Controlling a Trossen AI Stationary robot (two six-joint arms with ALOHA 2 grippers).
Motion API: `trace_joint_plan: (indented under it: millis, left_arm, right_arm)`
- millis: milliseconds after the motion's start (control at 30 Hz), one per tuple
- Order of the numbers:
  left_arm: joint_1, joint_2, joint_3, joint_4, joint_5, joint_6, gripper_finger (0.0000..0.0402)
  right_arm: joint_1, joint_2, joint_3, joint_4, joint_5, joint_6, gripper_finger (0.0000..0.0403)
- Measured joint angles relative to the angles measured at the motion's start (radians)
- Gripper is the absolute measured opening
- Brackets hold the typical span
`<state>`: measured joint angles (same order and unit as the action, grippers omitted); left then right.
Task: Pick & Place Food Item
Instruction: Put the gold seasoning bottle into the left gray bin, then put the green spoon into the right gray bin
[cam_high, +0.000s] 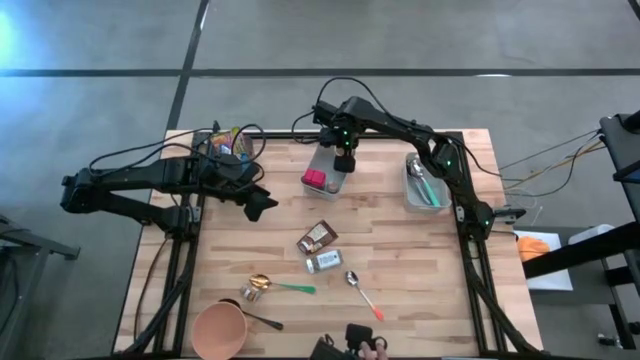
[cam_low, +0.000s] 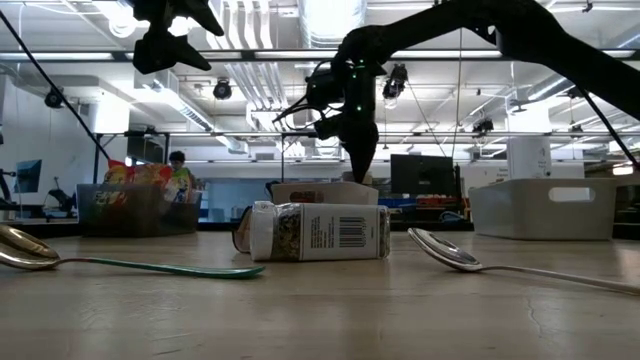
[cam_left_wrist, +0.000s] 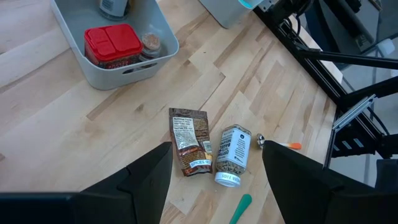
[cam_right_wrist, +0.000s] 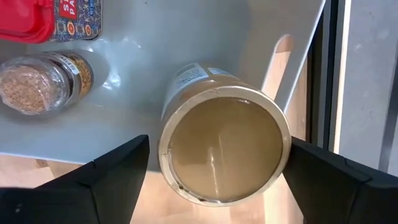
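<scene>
A jar with a white label and a round tan end face (cam_right_wrist: 221, 155) stands in the far end of a grey bin (cam_high: 322, 160) at the table's far middle. My right gripper (cam_high: 343, 160) hangs over it, pointing down and open, one finger on each side of the jar. The bin also holds a red-lidded box (cam_left_wrist: 113, 43) and a small spice jar (cam_right_wrist: 37, 84). My left gripper (cam_high: 262, 203) waits open above the table's left part, with nothing between its fingers. A brown pouch (cam_high: 317, 236) and a lying spice jar (cam_high: 323, 262) rest on the table's middle. My right gripper comes at the jar from above, its fingers on two opposite sides of the jar's upper end. A narrow gap shows beside one finger (cam_right_wrist: 124, 162). The other finger (cam_right_wrist: 317, 168) stands right at the jar's rim; whether it touches, I cannot tell.
A second grey bin (cam_high: 424, 185) with utensils stands at the far right. A bin of snack bags (cam_high: 228, 143) sits at the far left. Near the front lie a green-handled spoon (cam_high: 280, 286), an orange-tipped spoon (cam_high: 362, 293) and an orange cup (cam_high: 218, 330).
</scene>
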<state>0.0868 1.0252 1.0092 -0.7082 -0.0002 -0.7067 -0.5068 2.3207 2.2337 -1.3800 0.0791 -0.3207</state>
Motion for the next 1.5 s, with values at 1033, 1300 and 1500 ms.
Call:
trace_joint_plan:
  millis: [1033, 1300, 1500]
  left_arm:
    - [0.0, 0.0, 0.0, 0.0, 0.0, 0.0, 0.0252]
    - [0.0, 0.0, 0.0, 0.0, 0.0, 0.0, 0.0252]
    - [0.0, 0.0, 0.0, 0.0, 0.0, 0.0, 0.0252]
  right_arm:
    - [0.038, -0.254, 0.117, -0.128, -0.315, 0.268, 0.0345]
    - [0.075, -0.436, 0.069, -0.116, -0.333, 0.296, 0.0345]
    - [0.097, -0.628, -0.145, -0.037, -0.31, 0.368, 0.0345]
